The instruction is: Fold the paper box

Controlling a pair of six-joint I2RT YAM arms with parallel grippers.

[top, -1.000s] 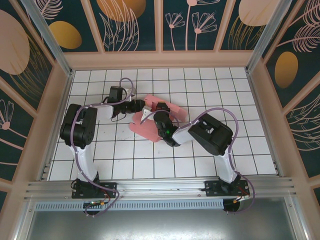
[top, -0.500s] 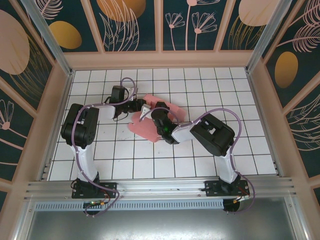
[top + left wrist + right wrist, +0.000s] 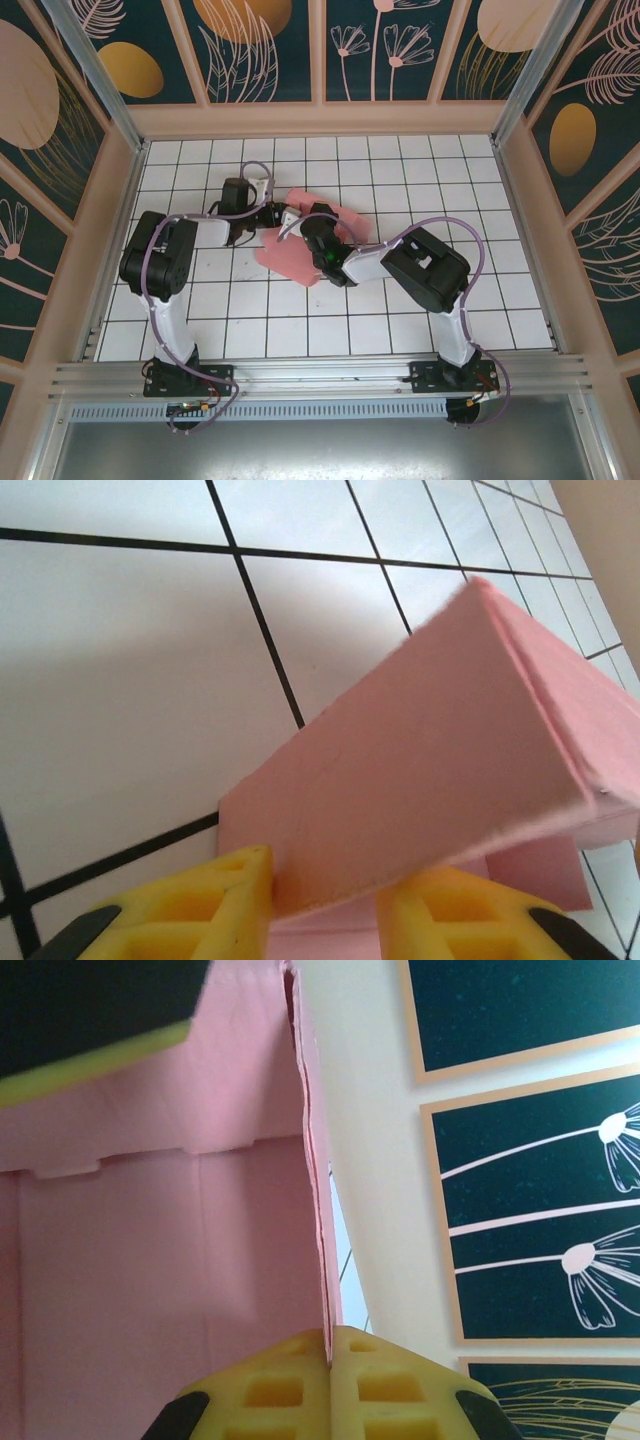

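Tiled table (image 3: 480, 300): right tool (image 3: 328, 1345) pinches paper box (image 3: 150, 1260); left tool (image 3: 325, 905) spread astride it.

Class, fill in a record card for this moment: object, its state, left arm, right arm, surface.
object: paper box, pink card
state: partly folded, one panel raised at a tilt
surface: white tiled table
left gripper: yellow fingers on either side of the raised panel's lower edge; grip unclear
right gripper: fingers shut on the thin edge of an upright wall
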